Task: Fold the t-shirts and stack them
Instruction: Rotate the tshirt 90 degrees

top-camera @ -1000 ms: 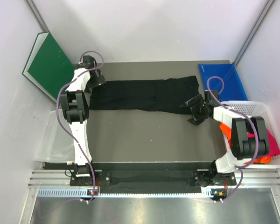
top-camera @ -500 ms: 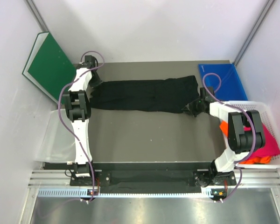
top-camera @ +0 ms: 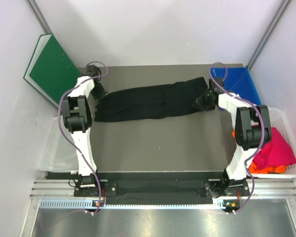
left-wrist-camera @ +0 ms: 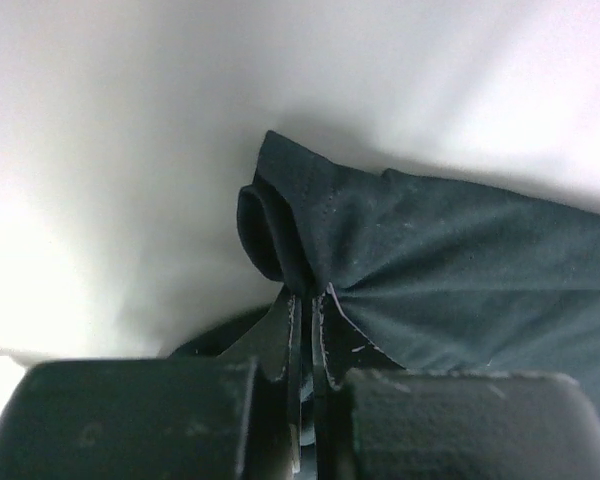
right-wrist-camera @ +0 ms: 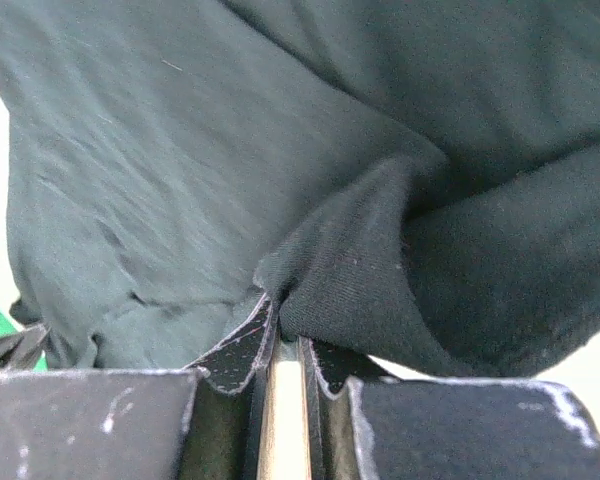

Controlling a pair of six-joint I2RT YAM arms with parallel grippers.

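Black t-shirt [top-camera: 148, 101] lies as a long folded strip across the far half of the table [top-camera: 153, 143]. Left gripper [left-wrist-camera: 307, 300] is pinched tight on its left corner. Right gripper [right-wrist-camera: 280, 318] is clamped on a fold at its right end. Pink t-shirt [top-camera: 280, 150] and orange t-shirt [top-camera: 269, 169] sit in the basket [top-camera: 275, 110].

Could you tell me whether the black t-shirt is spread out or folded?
Folded: the black t-shirt lies as a narrow band, its ends pinched by the left pincer and right pincer.

Robot lab cell: white panel walls [top-camera: 153, 29], aluminium rail [top-camera: 54, 189] along front.
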